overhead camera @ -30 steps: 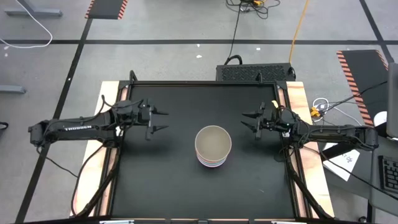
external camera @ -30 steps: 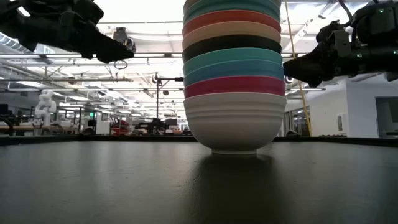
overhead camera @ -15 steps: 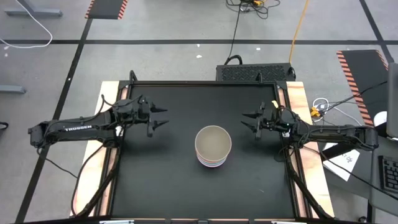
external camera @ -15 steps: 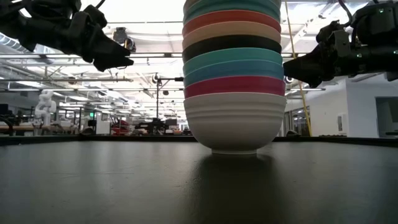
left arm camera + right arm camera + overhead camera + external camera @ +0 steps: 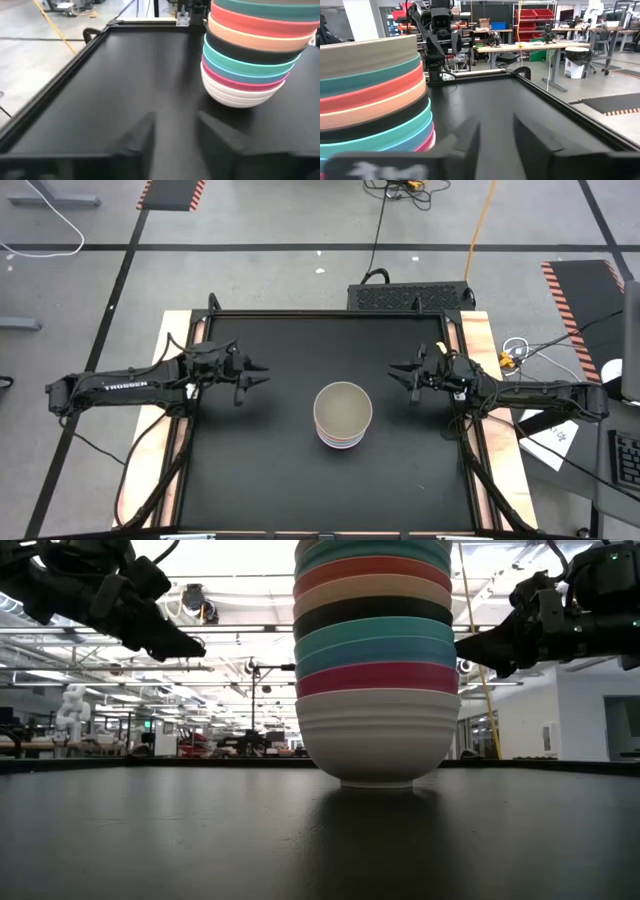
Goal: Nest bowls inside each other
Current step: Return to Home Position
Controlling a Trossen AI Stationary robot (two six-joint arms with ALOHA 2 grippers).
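**Left gripper** (image 5: 257, 376): raised over the left part of the black surface (image 5: 270, 470), pointing right toward the centre. Its fingers (image 5: 142, 137) stand parted by a moderate gap, with nothing between them and nothing touched.

**Right gripper** (image 5: 401, 379): raised over the right part of the surface, pointing left. Its fingers (image 5: 537, 132) are likewise parted, empty and clear of everything.

**Bowls** (image 5: 343, 418): one nested stack stands on the surface, a little right of centre, nearer than both grippers and well apart from each. It is upright, mouths up, axis vertical.

- **Bottom:** the white bowl (image 5: 375, 735) has a wall cut with fine horizontal ribs and rests on a small foot ring.
- **Above it, rims only:** magenta bowl, blue bowl, teal bowl (image 5: 377, 645), black bowl (image 5: 372, 610), peach-orange bowl (image 5: 372, 588) and red-pink bowl (image 5: 372, 568).
- **Next:** a green-teal rim (image 5: 375, 76), possibly more than one bowl; the low view cuts it off.
- **Top:** the olive-grey bowl (image 5: 343, 406), its round hollow open to the overhead camera.

All are round plastic. The surface is flat, matte black and framed by a raised dark edge (image 5: 330, 313).
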